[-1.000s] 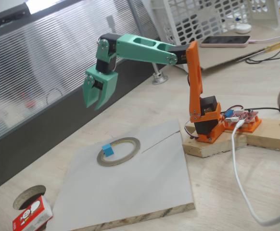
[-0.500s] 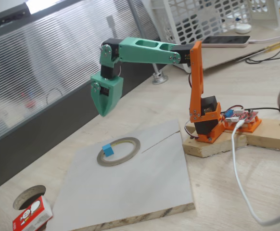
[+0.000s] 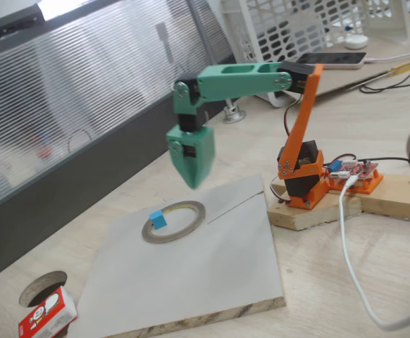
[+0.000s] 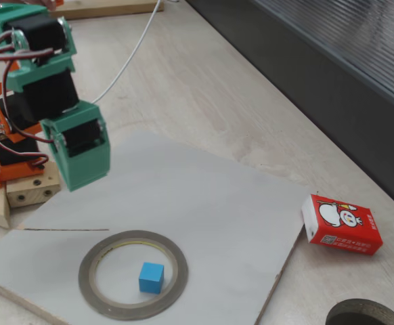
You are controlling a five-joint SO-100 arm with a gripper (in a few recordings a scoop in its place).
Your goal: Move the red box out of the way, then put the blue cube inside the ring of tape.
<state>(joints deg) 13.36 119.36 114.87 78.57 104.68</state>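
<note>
The tiny blue cube [image 3: 158, 220] [image 4: 151, 277] sits inside the ring of tape [image 3: 159, 238] [image 4: 85, 276], near one side of its hollow centre, on a grey board [image 3: 212, 274] [image 4: 204, 203]. My green gripper [image 3: 194, 183] [image 4: 75, 183] hangs shut and empty, tip pointing down, above the board and beside the ring, apart from both. The red box [image 3: 46, 317] [image 4: 341, 223] with its white cartoon face lies on the wooden table off the board's edge, next to a round hole [image 3: 41, 287] [image 4: 363, 315].
The arm's orange base [image 3: 303, 176] is bolted to a wooden block [image 3: 311, 211], with a white cable [image 3: 353, 267] trailing across the table. A white basket [image 3: 311, 28] and a phone [image 3: 330, 60] lie behind. A dark ribbed panel [image 3: 64, 105] borders the table.
The gripper closed from open, then swung right and lowered toward the board's far edge. Cube, tape ring and red box have not moved.
</note>
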